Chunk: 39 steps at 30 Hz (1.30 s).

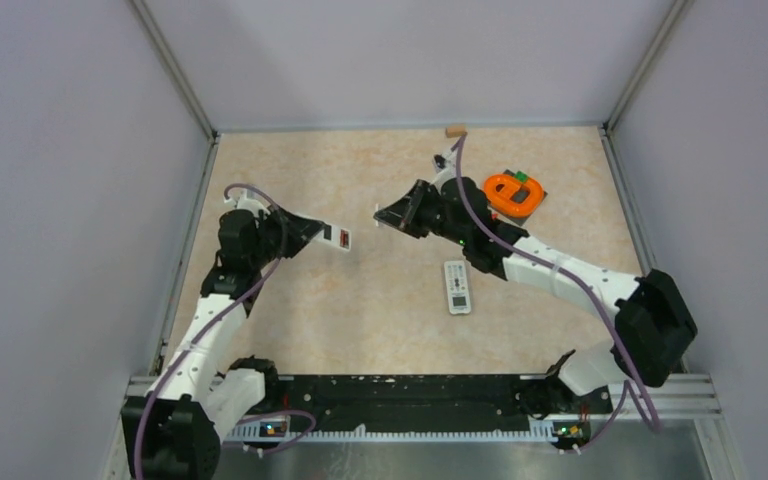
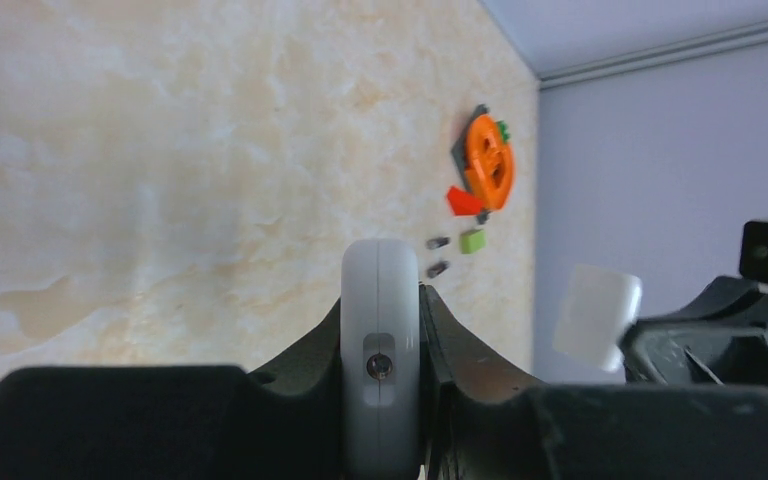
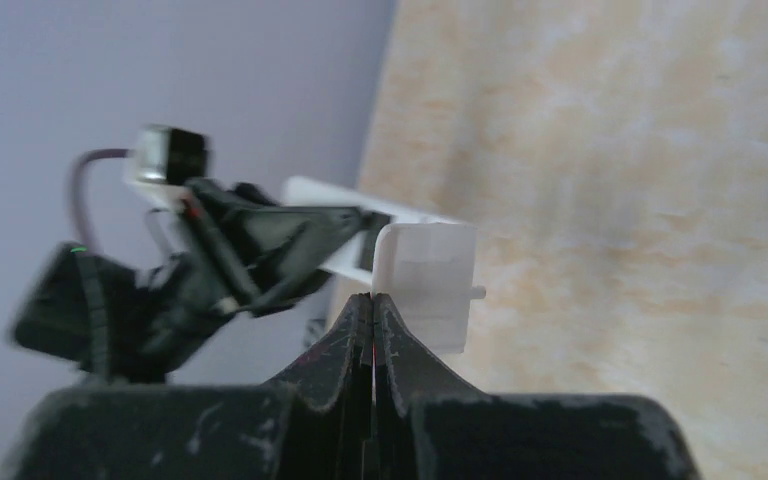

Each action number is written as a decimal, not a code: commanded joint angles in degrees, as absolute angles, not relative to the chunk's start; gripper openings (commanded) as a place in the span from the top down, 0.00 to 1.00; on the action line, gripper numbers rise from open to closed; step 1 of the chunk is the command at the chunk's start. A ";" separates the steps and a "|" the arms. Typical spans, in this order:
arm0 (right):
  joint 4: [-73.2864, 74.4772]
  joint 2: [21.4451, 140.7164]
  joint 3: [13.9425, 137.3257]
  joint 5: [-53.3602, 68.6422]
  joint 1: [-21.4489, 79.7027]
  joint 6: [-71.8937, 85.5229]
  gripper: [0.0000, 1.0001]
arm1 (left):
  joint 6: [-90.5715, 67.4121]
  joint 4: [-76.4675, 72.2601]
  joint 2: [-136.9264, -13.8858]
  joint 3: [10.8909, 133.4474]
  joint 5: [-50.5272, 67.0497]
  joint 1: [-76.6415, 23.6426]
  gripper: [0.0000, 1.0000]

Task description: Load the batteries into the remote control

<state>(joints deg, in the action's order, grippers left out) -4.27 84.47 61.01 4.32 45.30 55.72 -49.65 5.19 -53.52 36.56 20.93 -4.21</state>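
Note:
My left gripper (image 1: 312, 231) is shut on a white remote control (image 1: 339, 238) and holds it above the table; it appears edge-on between the jaws in the left wrist view (image 2: 380, 320). My right gripper (image 1: 396, 214) is shut on a small white battery cover (image 3: 428, 272), held up facing the remote with a gap between them. Two tiny dark batteries (image 2: 438, 243) (image 2: 437, 268) lie on the table in the left wrist view, next to a green block (image 2: 472, 240). I cannot see them in the top view.
A second white remote (image 1: 457, 286) lies on the table under the right arm. An orange ring-shaped object (image 1: 512, 192) with dark and green blocks sits at the back right, with a red block (image 2: 463, 201) beside it. A small tan block (image 1: 454, 130) lies by the back wall.

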 commanded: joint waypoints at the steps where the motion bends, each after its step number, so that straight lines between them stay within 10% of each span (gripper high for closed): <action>1: -24.96 79.45 55.67 9.36 45.45 67.41 1.00 | -64.44 -17.23 -54.30 33.23 24.35 -5.00 1.00; 39: -30.76 80.23 56.57 8.10 48.09 83.22 1.00 | -90.05 -40.69 -57.54 29.10 34.85 -6.56 1.00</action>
<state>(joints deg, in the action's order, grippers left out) -30.41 83.59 57.63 11.29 47.51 81.60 -88.64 -34.81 -58.26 29.34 33.67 -6.42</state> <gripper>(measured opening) 0.008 0.255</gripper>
